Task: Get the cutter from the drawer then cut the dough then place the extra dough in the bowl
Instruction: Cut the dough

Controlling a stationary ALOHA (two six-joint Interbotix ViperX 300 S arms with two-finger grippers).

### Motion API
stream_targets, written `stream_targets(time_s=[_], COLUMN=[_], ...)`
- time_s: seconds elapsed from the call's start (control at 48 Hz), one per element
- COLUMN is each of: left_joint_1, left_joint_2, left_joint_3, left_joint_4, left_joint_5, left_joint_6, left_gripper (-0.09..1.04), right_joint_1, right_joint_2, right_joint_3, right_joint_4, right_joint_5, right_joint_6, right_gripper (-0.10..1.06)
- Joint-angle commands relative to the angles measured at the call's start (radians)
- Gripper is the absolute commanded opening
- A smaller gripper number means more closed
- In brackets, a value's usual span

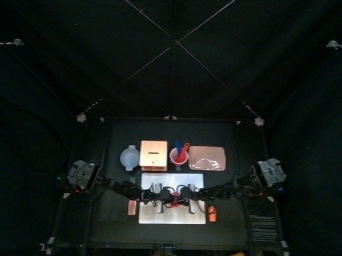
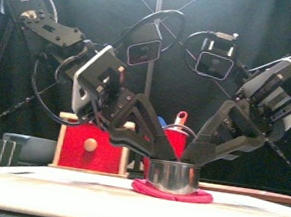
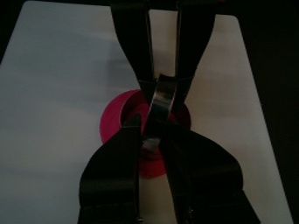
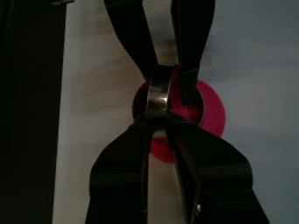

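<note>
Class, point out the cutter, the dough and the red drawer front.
cutter (image 2: pixel 169 173), front view, its metal wall.
dough (image 2: pixel 193 197), front view, its outer rim.
red drawer front (image 2: pixel 72 153), front view, its lower left.

Pictured: the table (image 1: pixel 114 135) is seen from high above, tilted slightly toward the back curtain (image 1: pixel 80 60), and level and close from its front edge. The dough (image 3: pixel 114 122) and cutter (image 3: pixel 167 92) on the board (image 3: pixel 59 105) are framed very closely from both wrists and shared with the front view.
</note>
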Motion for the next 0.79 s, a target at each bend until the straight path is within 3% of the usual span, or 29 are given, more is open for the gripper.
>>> stream_targets(time_s=[0.021,0.792], left_joint_1=[-0.094,-0.051], left_joint_2=[0.091,-0.038], left_joint_3=[0.032,0.037], left_joint_4=[0.005,0.011], left_joint_5=[0.135,0.000], left_joint_6=[-0.009,-0.008], left_gripper=[0.54,0.57], right_joint_1=[-0.020,-0.049], right_joint_2=[0.086,0.015], right_joint_3=[0.023,-0.031], right_joint_4=[0.011,-0.037], right_joint_5=[0.041,0.040], right_joint_6=[0.018,0.017], right_gripper=[0.52,0.54])
